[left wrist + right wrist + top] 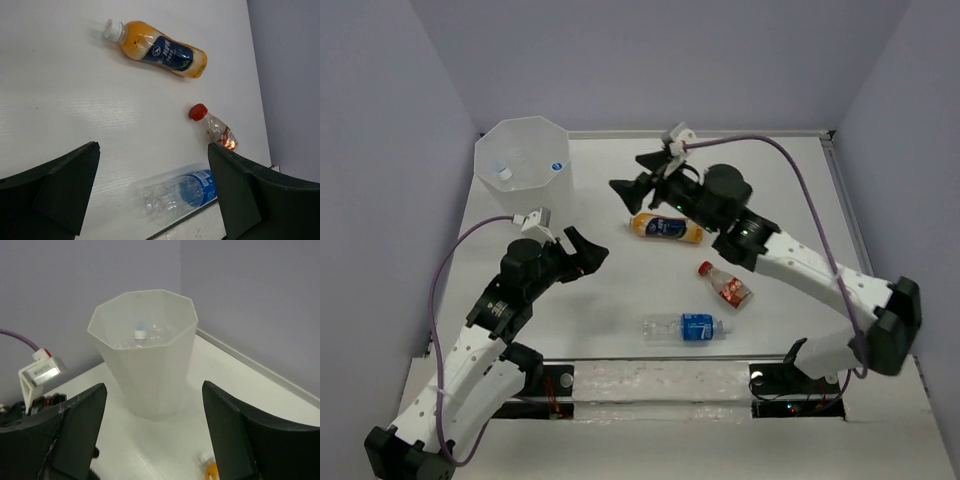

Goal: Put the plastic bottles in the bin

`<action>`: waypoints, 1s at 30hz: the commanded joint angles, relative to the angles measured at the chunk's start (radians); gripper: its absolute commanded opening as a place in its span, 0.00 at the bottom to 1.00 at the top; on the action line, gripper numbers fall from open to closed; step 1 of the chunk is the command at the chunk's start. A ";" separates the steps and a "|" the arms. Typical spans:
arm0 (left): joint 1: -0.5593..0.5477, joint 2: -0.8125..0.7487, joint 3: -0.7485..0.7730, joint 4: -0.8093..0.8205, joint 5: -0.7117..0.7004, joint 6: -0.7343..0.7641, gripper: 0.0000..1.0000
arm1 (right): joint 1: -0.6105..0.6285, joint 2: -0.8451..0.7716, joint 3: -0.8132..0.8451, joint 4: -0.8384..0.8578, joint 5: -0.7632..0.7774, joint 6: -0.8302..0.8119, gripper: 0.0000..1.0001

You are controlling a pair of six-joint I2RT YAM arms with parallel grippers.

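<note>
White table (620,300) between grey walls. Nearest lies the blue-labelled bottle (686,328), then the red-capped bottle (725,284) and the orange bottle (666,228). The left gripper (588,250) and right gripper (635,174) hover with jaws apart, empty. The bin (523,165) stands far left. The bottles look light, crushable and slick, so grip them across mid-body.

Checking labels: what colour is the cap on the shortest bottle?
Red cap, clearest in the left wrist view.
</note>
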 commanded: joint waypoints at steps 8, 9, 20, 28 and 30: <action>-0.013 0.108 0.103 0.074 -0.004 0.108 0.99 | -0.010 -0.541 -0.586 -0.597 -0.220 0.214 0.90; -0.013 0.115 0.109 0.072 -0.001 0.114 0.99 | 0.004 -0.541 -0.595 -0.613 -0.227 0.216 0.91; -0.014 0.137 0.239 -0.075 -0.030 0.240 0.99 | 0.195 -0.216 -0.456 -0.781 -0.057 0.164 1.00; -0.013 0.094 0.212 -0.051 -0.050 0.234 0.99 | 0.214 -0.003 -0.346 -0.875 -0.059 0.155 1.00; -0.014 0.105 0.192 -0.035 -0.029 0.214 0.99 | 0.223 0.061 -0.329 -0.874 -0.062 0.141 1.00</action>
